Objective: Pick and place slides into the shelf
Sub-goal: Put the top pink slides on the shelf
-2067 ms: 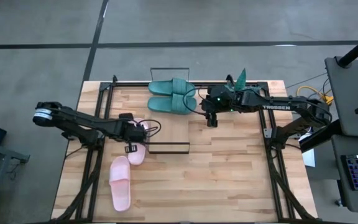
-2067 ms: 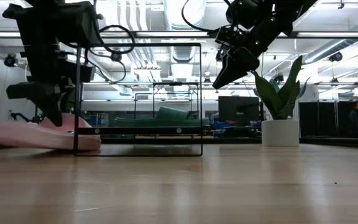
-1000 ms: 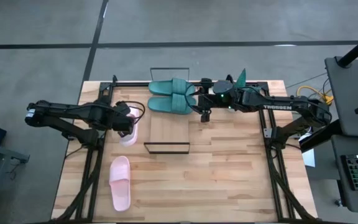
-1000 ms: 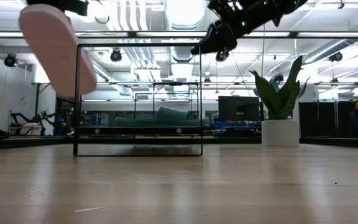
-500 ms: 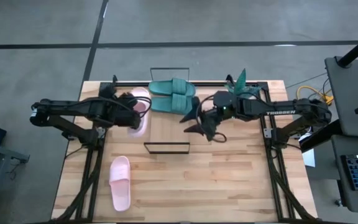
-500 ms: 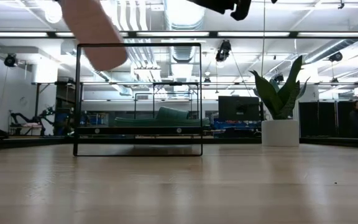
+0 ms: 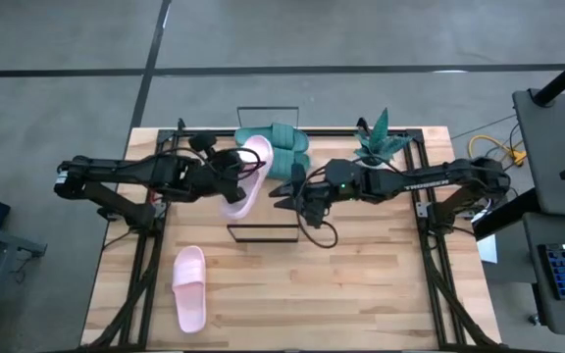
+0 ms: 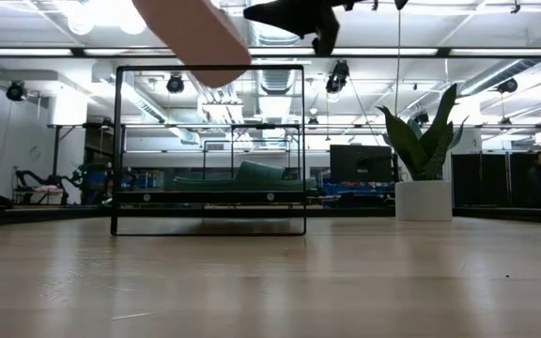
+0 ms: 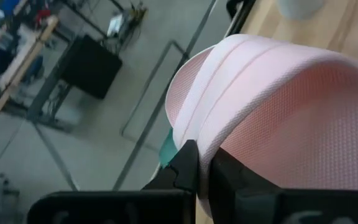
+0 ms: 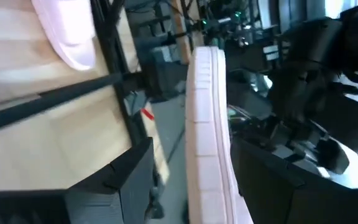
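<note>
Pink rubber fills the left wrist view: a pink slide [image 9: 278, 118] is clamped in the left gripper [image 7: 226, 175], the dark fingers [image 9: 188, 168] pinched on its edge. The left arm reaches in from the left edge of the table [image 7: 361, 284], stretched nearly flat toward the middle, and carries the slide tilted in the air over the left part of the shelf [image 7: 268, 211]; in the low view the slide [image 8: 191, 28] hangs above the shelf's near wire rail [image 8: 209, 150].

The right arm comes in from the right edge, also stretched low, and ends with the right gripper [image 7: 287, 191] over the shelf, just beside the held slide. Its fingers are spread apart and hold nothing; the raised slide shows edge-on between them in the right wrist view.

Two teal slides [image 7: 281, 149] lie side by side at the far end of the shelf, partly covered by the pink one in the high view. A second pink slide [image 7: 189, 287] lies on the table toward the near-left corner, well apart from the shelf. A potted plant [image 7: 379, 140] stands near the far edge, behind the right arm.
</note>
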Robot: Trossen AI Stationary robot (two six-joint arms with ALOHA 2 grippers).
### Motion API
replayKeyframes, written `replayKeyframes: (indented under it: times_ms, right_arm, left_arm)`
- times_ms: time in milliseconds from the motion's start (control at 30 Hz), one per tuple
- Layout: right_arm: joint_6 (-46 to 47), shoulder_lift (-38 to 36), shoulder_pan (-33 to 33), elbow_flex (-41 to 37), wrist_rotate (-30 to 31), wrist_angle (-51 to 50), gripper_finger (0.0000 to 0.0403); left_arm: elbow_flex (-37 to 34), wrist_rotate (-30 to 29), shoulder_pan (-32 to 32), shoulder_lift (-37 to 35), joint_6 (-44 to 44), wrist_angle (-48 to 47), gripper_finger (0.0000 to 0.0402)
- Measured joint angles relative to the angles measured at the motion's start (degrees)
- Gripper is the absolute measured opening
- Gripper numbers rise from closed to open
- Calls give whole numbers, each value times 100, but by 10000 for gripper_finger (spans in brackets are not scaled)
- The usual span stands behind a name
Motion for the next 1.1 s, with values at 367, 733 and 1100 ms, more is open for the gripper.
replayKeyframes:
  times_ms: [367, 733, 1100]
  right_arm:
    - [-272, 196, 82, 193, 662, 389, 206]
    - [-270, 198, 78, 214, 771, 340, 206]
    - [-247, 198, 73, 210, 958, 342, 190]
  left_arm:
    - [-17, -4, 17, 39, 414, 723, 0]
    - [-17, 11, 17, 225, 1004, 1456, 0]
    - [-17, 257, 20, 262, 1563, 2092, 0]
